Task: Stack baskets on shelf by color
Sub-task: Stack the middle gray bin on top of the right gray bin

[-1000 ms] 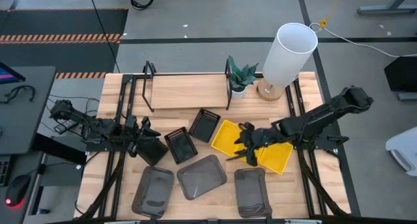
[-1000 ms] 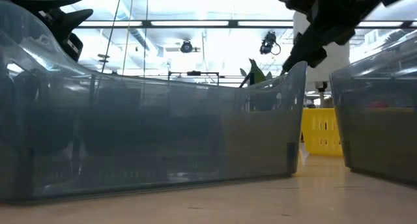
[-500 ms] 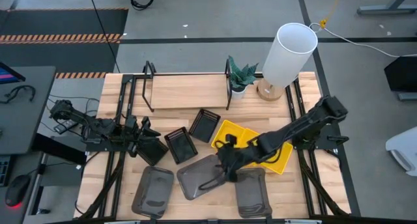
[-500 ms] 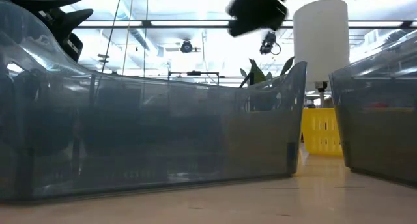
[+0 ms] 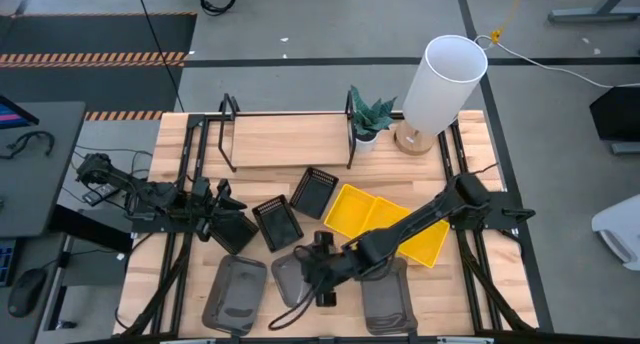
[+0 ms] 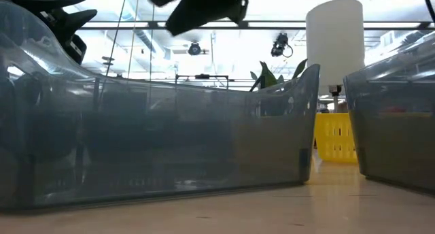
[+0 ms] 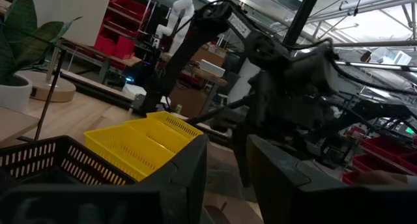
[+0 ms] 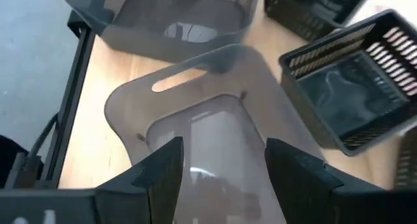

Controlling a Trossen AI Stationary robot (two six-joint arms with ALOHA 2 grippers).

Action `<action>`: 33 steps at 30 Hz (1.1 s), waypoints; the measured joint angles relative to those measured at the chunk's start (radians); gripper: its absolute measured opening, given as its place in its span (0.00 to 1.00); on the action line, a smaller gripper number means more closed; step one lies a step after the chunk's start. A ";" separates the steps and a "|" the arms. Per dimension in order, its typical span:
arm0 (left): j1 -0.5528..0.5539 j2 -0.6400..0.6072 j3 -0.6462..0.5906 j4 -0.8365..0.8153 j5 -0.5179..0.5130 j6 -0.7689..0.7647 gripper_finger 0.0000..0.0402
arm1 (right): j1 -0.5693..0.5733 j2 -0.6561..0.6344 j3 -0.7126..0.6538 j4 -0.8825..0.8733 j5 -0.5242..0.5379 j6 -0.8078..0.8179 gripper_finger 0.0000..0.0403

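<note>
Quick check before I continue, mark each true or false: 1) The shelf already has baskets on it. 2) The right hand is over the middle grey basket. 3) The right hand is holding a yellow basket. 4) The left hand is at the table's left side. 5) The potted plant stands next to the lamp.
1) False. The shelf bears no baskets; all lie on the table.
2) True. The right hand hangs over the middle grey basket, fingers open.
3) False. It holds nothing; the yellow baskets lie behind it on the table.
4) True. The left hand rests there, near a black slatted basket.
5) True. The potted plant stands beside the white lamp.
</note>
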 joint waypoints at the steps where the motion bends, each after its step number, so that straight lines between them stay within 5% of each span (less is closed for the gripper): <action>1: 0.000 0.000 0.000 0.000 0.000 0.000 0.29 | 0.002 0.021 0.026 -0.023 -0.016 -0.004 0.55; 8: 0.000 0.000 0.000 0.000 0.000 0.000 0.29 | 0.038 0.121 0.160 -0.210 -0.147 -0.125 0.55; 26: 0.000 0.006 0.000 0.004 0.000 0.000 0.29 | 0.068 0.224 0.174 -0.233 -0.090 -0.311 0.55; 33: 0.000 0.013 0.000 0.000 0.000 0.000 0.29 | 0.068 0.225 0.154 -0.209 -0.091 -0.311 0.38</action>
